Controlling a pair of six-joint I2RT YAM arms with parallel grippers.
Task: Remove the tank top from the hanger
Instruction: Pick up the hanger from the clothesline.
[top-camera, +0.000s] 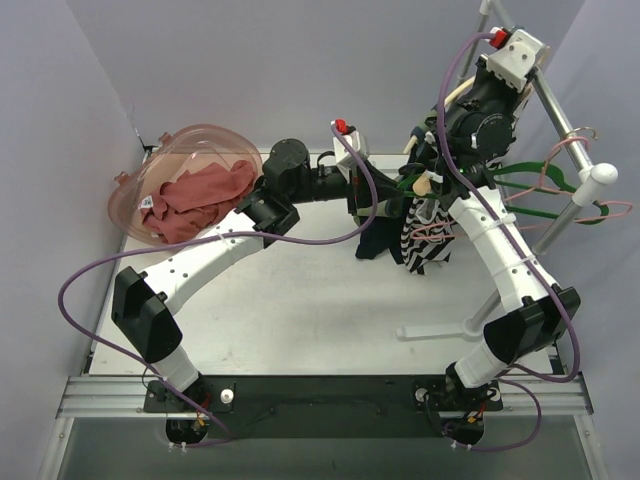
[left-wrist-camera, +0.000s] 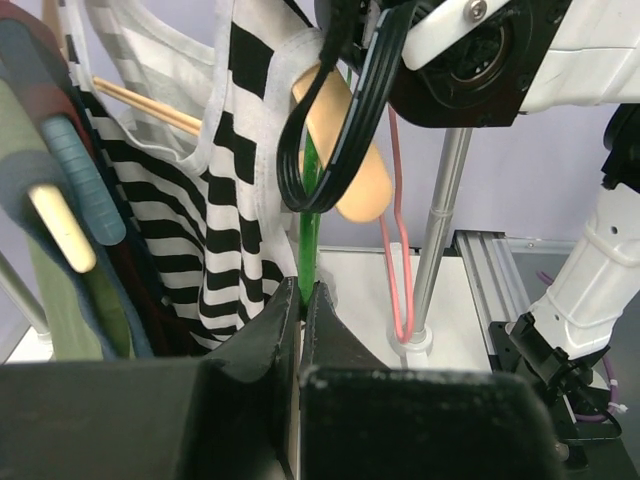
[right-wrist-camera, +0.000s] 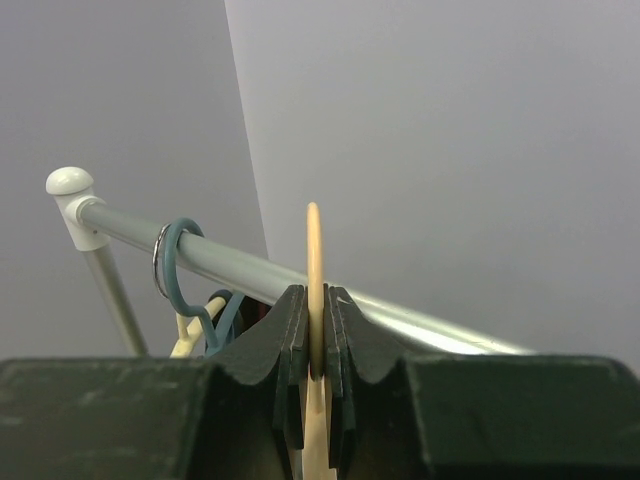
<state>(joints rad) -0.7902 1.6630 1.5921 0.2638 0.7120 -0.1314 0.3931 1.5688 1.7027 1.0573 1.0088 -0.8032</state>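
The right tool (right-wrist-camera: 315, 298) pinches the cream hanger (right-wrist-camera: 314, 240) at its hook by the rail (right-wrist-camera: 230, 265), while the left tool (left-wrist-camera: 305, 291) sits pressed together just beside the striped tank top (left-wrist-camera: 200, 220).

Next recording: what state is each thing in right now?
striped tank top: hanging on the beige hanger
left hand: shut beside the tank top's hem
right hand: shut on the beige hanger
pink basket: holds red clothes
rail: blue hook hung over it
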